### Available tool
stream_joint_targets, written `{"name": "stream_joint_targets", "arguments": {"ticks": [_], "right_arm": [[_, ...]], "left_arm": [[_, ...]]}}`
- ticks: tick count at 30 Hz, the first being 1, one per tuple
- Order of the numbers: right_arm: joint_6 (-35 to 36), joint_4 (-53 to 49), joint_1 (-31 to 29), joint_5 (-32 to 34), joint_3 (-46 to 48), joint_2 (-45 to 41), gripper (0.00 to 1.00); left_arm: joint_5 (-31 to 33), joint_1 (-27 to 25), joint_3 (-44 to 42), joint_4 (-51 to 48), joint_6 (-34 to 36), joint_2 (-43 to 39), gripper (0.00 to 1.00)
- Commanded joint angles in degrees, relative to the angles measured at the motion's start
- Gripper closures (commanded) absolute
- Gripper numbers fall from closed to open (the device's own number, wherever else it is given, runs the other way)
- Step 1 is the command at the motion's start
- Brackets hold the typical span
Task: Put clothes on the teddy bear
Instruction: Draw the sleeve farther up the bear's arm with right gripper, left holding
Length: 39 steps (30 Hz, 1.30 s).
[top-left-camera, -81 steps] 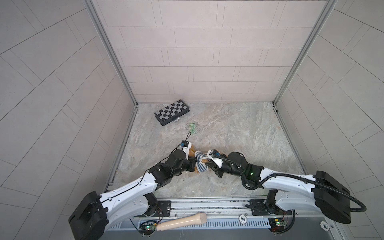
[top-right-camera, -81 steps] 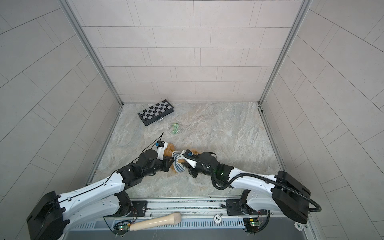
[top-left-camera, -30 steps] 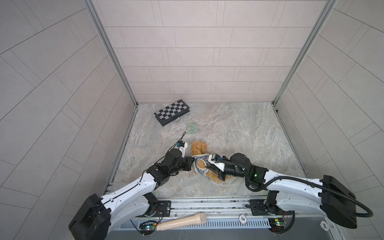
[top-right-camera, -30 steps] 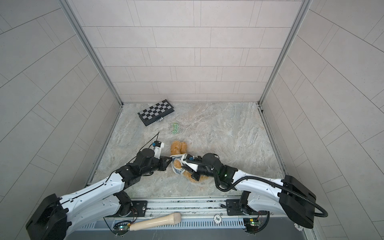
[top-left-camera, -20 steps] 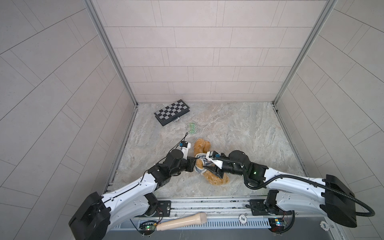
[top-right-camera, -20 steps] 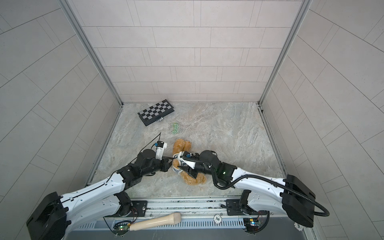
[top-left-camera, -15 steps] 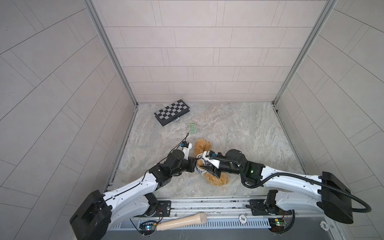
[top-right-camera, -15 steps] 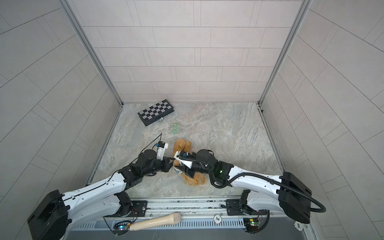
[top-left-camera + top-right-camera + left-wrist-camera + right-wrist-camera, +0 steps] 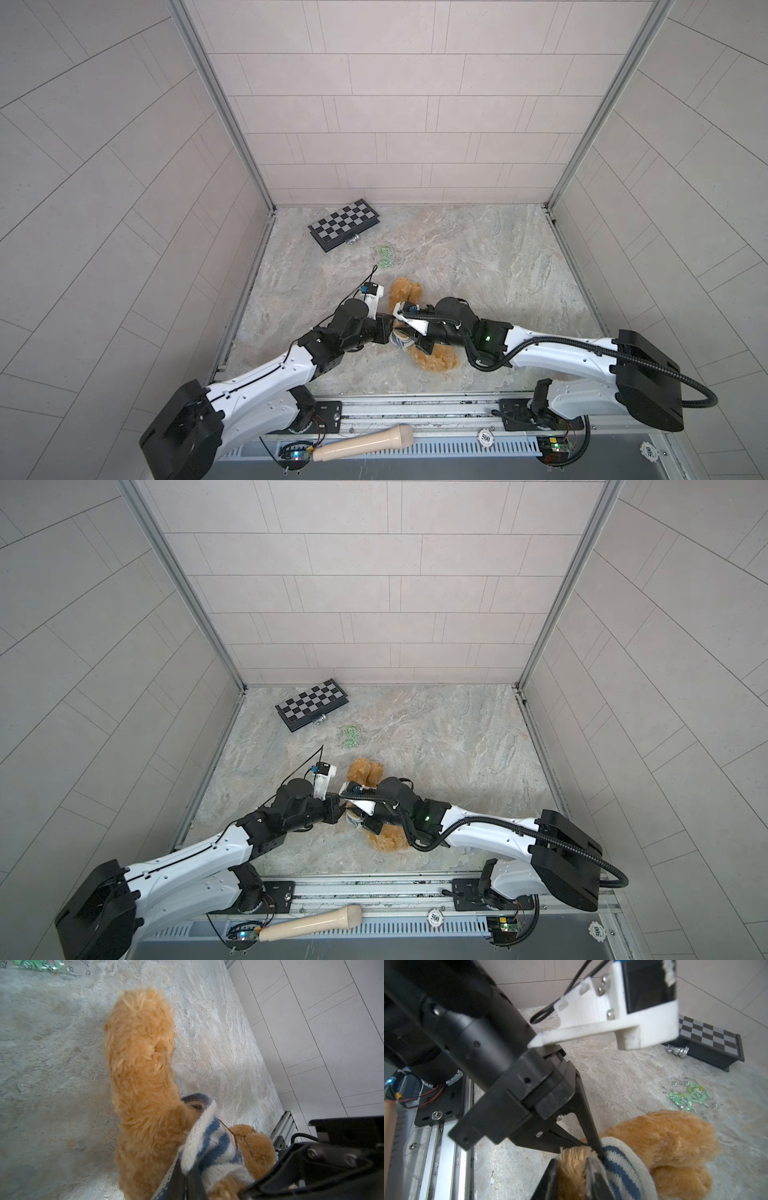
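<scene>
The golden-brown teddy bear (image 9: 405, 291) lies near the table's front, legs toward the back and its other end (image 9: 438, 359) toward the rail. A blue-and-white striped knit garment (image 9: 209, 1147) is bunched around its middle. My left gripper (image 9: 185, 1184) is shut on the garment's edge. My right gripper (image 9: 573, 1167) is shut on a furry limb (image 9: 571, 1174) of the bear right beside the garment (image 9: 623, 1167). In both top views the left gripper (image 9: 388, 332) and right gripper (image 9: 411, 343) meet tip to tip over the bear (image 9: 365, 771). The bear's face is hidden.
A folded chessboard box (image 9: 344, 224) with a silver chess piece (image 9: 677, 1051) lies at the back left. A small green packet (image 9: 385, 255) lies behind the bear. A wooden handle (image 9: 365, 444) and a poker chip (image 9: 485, 436) rest on the front rail. Walls enclose three sides.
The right gripper opened, shifted slightly left and closed again on the bear's limb. The bear's legs still lie toward the back. The left gripper has kept its hold on the garment.
</scene>
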State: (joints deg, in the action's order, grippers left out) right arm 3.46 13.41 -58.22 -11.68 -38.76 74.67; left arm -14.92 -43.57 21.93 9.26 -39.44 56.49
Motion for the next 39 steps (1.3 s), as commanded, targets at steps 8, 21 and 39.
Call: {"name": "stream_joint_targets", "arguments": {"ticks": [8,21,39], "right_arm": [[2.37,1.2,-0.23,2.45,2.88,-8.01,1.0],[-2.37,12.31,2.78,7.74,10.1,-16.97,1.0],[-10.06,17.35,8.73,15.08,6.09,-7.77,1.0]], "left_arm": [[2.09,1.16,-0.04,-1.74,-0.15,-1.81,1.0],[6.61,3.42,-0.09,-12.23,2.33,-6.77,1.0],[7.83,-1.4,0.57,-13.77,2.08,-9.16,1.0]]}}
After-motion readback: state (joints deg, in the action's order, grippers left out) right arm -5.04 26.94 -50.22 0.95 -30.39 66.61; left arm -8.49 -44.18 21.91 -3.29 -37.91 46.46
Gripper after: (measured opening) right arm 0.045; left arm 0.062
